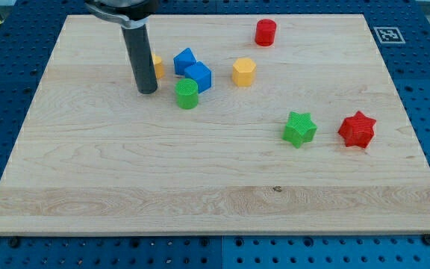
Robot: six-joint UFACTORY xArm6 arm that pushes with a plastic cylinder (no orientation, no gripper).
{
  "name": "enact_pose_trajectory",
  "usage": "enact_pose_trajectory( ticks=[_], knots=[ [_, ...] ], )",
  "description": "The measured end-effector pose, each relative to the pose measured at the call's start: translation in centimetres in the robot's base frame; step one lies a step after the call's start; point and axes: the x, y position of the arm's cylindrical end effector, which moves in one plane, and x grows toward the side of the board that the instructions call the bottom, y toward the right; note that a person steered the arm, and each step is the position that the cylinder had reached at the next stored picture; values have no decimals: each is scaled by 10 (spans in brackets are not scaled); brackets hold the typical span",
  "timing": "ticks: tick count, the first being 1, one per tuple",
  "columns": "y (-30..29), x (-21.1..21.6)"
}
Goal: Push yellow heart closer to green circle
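Note:
My tip (147,91) rests on the wooden board (125,179) in the view's upper left. A yellow block (157,66) is mostly hidden behind the rod, just above and right of the tip, so its shape is unclear. The green circle (187,94) stands a short way to the tip's right, apart from it. The yellow block sits up and to the left of the green circle with a small gap between them.
Two blue blocks (185,60) (198,76) sit touching each other just above the green circle. A yellow hexagon (244,72) lies to their right, a red cylinder (266,32) near the top. A green star (299,128) and a red star (357,129) lie at right.

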Motion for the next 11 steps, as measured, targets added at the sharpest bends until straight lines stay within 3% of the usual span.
enact_pose_trajectory(
  ticks=[2, 3, 5, 7, 9, 10, 11],
  knots=[
    [-70, -22],
    [-76, -76],
    [-15, -96],
    [-3, -79],
    [30, -19],
    [29, -24],
    [-15, -41]
  ],
)
